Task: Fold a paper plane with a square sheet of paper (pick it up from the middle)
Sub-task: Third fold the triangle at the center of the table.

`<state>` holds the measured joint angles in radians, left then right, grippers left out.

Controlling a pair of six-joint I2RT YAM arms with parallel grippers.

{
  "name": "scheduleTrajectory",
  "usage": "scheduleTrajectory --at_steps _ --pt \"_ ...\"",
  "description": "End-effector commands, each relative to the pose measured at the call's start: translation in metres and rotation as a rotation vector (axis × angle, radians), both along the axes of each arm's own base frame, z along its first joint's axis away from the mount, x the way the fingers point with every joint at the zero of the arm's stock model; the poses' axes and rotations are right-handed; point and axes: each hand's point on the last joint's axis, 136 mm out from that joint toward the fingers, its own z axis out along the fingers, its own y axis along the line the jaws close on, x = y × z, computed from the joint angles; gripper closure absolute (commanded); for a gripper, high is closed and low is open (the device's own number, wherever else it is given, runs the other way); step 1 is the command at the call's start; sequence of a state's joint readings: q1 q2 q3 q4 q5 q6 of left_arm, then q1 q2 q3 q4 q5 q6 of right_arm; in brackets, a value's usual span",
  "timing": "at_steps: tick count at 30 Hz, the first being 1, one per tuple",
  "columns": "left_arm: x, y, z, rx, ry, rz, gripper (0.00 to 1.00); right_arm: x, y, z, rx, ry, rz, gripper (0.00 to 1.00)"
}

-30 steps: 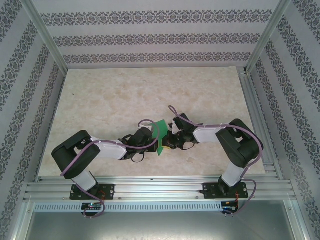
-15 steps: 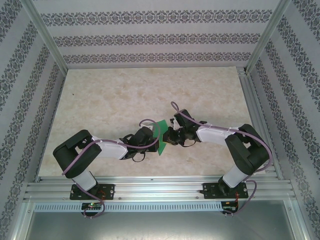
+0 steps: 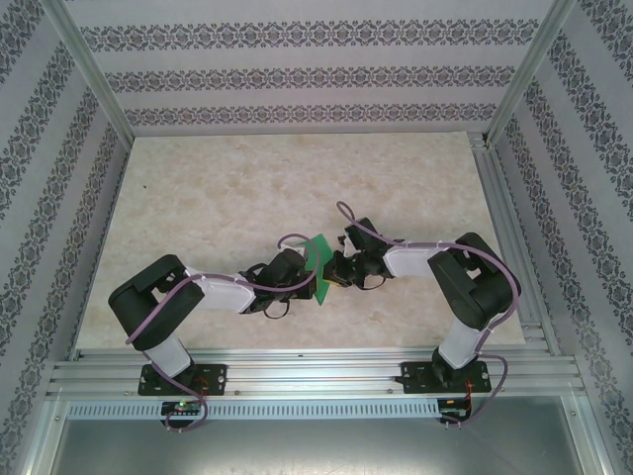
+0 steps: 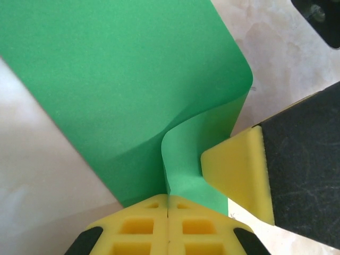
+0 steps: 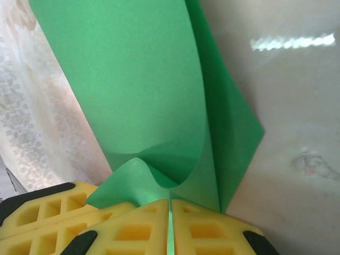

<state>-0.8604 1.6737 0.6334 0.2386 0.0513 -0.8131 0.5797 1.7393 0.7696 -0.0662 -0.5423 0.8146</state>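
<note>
At the centre of the overhead view, just below mid-frame, the square sheet of paper (image 3: 318, 265) lay mostly flat on the marbled counter (image 3: 218, 198), between two arms meeting nose to nose. The left claw (image 4: 168, 208), at the bottom of its wrist view, was clamped on the sheet's lower edge, with green paper rising up and to the left from between its pads. The right claw (image 5: 170, 211), bottom centre of its own view, touched the same sheet, which curled upward in a soft bend. In the left wrist view, one yellow pad (image 4: 234, 170) of the right claw touched the paper at lower right, just beside the left claw. The sheet looked loosely doubled over, though no sharp crease could be made out. Folding well here would mean keeping the left grip firm and lining the edges up before pressing, since thin paper buckles easily.
</note>
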Motion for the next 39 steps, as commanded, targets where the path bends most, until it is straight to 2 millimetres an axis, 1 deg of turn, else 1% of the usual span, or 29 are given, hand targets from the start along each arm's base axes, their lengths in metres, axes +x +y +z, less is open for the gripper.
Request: scheduleTrajectory --at_steps 1,3,5,9,14,16,21,23,25,26,28,32,33,35,39 --pt "-0.011 0.006 -0.017 0.071 0.045 -0.032 0.93 0.011 0.007 0.027 0.081 -0.061 -0.003 0.88" --pt "-0.011 0.007 -0.017 0.074 0.047 -0.030 0.93 0.018 0.004 0.041 0.098 -0.088 -0.012 0.87" --pt "-0.011 0.008 -0.018 0.076 0.050 -0.025 0.93 0.025 0.000 0.047 0.102 -0.109 -0.015 0.87" --pt "-0.011 0.007 -0.019 0.073 0.054 -0.023 0.94 0.030 -0.006 0.042 0.079 -0.100 -0.003 0.88" --pt "-0.011 0.007 -0.019 0.074 0.057 -0.019 0.94 0.032 -0.005 0.029 0.069 -0.071 0.005 0.89" --pt "-0.012 0.008 -0.020 0.075 0.060 -0.018 0.94 0.033 -0.006 0.019 0.054 -0.059 0.005 0.89" --pt "-0.013 0.009 -0.021 0.078 0.063 -0.019 0.94 0.030 -0.020 -0.011 -0.046 -0.015 -0.016 0.89" --pt "-0.013 0.010 -0.022 0.081 0.066 -0.017 0.94 0.029 -0.022 -0.017 -0.053 -0.004 -0.016 0.89" --pt "-0.013 0.009 -0.022 0.080 0.066 -0.017 0.94 0.029 -0.020 -0.014 -0.040 -0.006 -0.013 0.89" --pt "-0.014 0.009 -0.022 0.081 0.067 -0.017 0.94 0.032 -0.019 -0.009 -0.032 -0.016 -0.016 0.89" --pt "-0.014 0.010 -0.022 0.082 0.067 -0.018 0.94 0.037 -0.018 0.006 -0.017 -0.044 -0.019 0.89" --pt "-0.014 0.010 -0.021 0.084 0.066 -0.017 0.94 0.046 -0.012 0.042 0.044 -0.108 -0.013 0.88" --pt "-0.014 0.010 -0.022 0.085 0.068 -0.018 0.94 0.048 -0.013 0.047 0.045 -0.117 -0.013 0.88" --pt "-0.014 0.009 -0.021 0.082 0.068 -0.018 0.94 0.050 -0.013 0.050 0.036 -0.127 -0.009 0.88" --pt "-0.013 0.008 -0.021 0.082 0.068 -0.020 0.94 0.051 -0.014 0.037 0.016 -0.100 -0.008 0.89"
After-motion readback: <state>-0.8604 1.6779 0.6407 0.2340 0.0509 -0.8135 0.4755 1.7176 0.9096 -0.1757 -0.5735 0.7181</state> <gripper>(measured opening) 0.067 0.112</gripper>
